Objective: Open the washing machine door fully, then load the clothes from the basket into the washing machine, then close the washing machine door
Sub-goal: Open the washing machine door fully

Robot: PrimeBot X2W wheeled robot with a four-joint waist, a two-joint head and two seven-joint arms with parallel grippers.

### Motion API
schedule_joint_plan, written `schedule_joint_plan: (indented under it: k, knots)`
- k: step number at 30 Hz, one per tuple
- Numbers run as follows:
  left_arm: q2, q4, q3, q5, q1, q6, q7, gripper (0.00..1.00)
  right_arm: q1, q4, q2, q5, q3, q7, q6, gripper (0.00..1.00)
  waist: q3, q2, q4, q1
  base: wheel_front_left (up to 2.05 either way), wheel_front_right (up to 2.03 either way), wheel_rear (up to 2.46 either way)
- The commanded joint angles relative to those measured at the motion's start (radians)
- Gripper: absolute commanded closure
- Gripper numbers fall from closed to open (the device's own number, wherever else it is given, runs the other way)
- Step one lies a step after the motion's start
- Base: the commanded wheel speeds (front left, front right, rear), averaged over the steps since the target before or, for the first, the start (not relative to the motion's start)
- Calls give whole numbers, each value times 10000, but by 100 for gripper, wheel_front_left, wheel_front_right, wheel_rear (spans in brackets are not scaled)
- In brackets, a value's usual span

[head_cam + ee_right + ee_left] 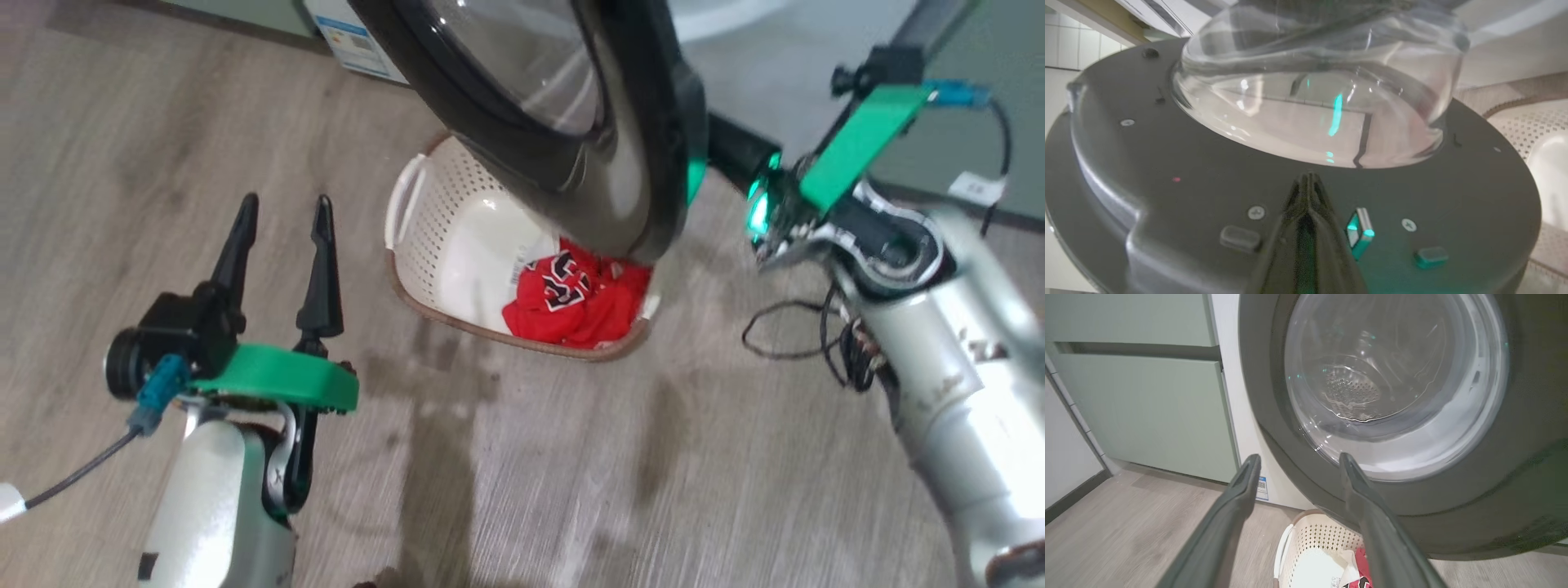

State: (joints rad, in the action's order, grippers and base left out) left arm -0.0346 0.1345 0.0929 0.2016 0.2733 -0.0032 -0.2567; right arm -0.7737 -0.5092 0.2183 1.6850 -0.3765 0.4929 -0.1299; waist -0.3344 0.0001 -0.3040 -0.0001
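You are over a pale grey wood-grain floor (571,474) with dull darker smears near its middle. In the left wrist view, pale green cabinets (1151,412) stand left of the white washing machine (1224,335). A dark skirting strip (1073,498) runs along the foot of a white wall at the far left. The washing machine door (539,82) is swung out from the machine, and its black rim hangs over the far edge of the basket (441,204). The basket sits on the floor and holds the red clothes (580,302) bunched at its right end, beside a bare patch of its base. Your left gripper (286,204) hovers above the floor left of the basket, its fingers spread wide and holding nothing. Your right gripper (1308,179) has its fingers pressed together, tips at the door's dark inner face just below the glass bowl. You cannot tell whether they touch it.
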Motion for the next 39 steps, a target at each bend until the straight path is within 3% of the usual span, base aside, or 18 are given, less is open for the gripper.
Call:
schedule_joint_plan:
  k: [1, 12, 25, 32, 36, 37, 38, 39]
  knots:
    - [-157, -282, -288, 70, -76, 107, -51, 0, 213, 567, -141, 42, -219, -12, -8, 100, 297, -1, -310, 1, 0, 0, 0]
    - [-157, -242, -265, 249, -602, 312, -51, 0, 1161, 1147, -493, 385, -909, -191, -8, 100, 827, -1, -951, 1, 0, 0, 0]
    - [-157, -138, 97, 368, -884, 397, -51, 0, 1151, 679, -1104, 740, -1772, -499, -8, 100, 1185, -1, -1617, 1, 0, 0, 0]
    - [-156, -150, 172, 410, -1011, 474, -51, 0, 1327, 608, -1066, 971, -1754, -853, -8, 100, 1362, -1, -1666, 1, 0, 0, 0]
    - [-156, -146, 148, 392, -1063, 479, -51, 0, 1752, 1171, -968, 1253, -1333, -1255, -8, 100, 1494, -1, -1591, 1, 0, 0, 0]
    - [-156, -148, 137, 386, -1078, 477, -51, 0, 1908, 1365, -918, 1305, -1206, -1371, -8, 78, 1529, -1, -1556, 1, 0, 0, 0]
    - [-156, -152, 126, 387, -1091, 467, -51, 0, 2086, 1564, -878, 1370, -1073, -1487, -8, 31, 1558, -1, -1519, 1, 0, 0, 0]
    - [-156, -155, 107, 377, -1109, 470, -51, 0, 2271, 1769, -837, 1429, -955, -1579, -8, 0, 1592, -1, -1471, 1, 0, 0, 0]
